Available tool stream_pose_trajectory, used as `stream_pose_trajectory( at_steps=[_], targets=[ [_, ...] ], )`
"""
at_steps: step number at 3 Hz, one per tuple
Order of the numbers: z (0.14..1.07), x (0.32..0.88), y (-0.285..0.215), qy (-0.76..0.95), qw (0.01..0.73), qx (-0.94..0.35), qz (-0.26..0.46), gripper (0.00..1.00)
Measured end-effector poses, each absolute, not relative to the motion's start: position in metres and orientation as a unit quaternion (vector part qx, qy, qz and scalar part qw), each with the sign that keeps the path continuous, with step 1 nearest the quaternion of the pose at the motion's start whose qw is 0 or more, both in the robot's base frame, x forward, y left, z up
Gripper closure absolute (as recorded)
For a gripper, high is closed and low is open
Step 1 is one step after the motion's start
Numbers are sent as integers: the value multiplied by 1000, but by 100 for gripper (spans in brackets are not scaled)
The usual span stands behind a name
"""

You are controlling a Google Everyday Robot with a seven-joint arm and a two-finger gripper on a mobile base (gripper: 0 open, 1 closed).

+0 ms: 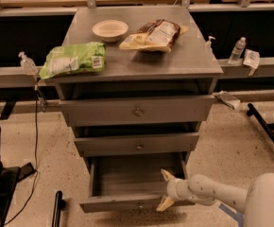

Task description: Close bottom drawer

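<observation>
Grey metal three-drawer cabinet (175,110) has its slim grey bottom drawer (118,204) pulled well out near the floor. White robot arm (212,193) reaches low from the right, its pale claw (165,190) spread astride the drawer front's right end, apparently placed to push it in.

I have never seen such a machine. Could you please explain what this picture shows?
One camera looks down at a grey cabinet with three drawers; where it is mounted is unknown. The white shape at lower right is the robot's arm. Its claw, two beige fingers spread open, sits at the right front edge of the bottom drawer, which is pulled out. The claw holds nothing. On the cabinet top lie a white bowl, a green bag and a brown snack bag.
</observation>
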State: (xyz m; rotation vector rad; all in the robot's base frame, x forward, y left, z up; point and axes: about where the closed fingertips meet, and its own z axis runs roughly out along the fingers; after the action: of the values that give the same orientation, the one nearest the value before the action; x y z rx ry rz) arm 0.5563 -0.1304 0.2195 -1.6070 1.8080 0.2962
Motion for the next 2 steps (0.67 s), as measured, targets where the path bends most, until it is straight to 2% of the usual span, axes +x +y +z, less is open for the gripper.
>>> stream_pose_trajectory(
  at_steps=[2],
  targets=[
    [179,586,-139,734,314,-599,65,0]
  ],
)
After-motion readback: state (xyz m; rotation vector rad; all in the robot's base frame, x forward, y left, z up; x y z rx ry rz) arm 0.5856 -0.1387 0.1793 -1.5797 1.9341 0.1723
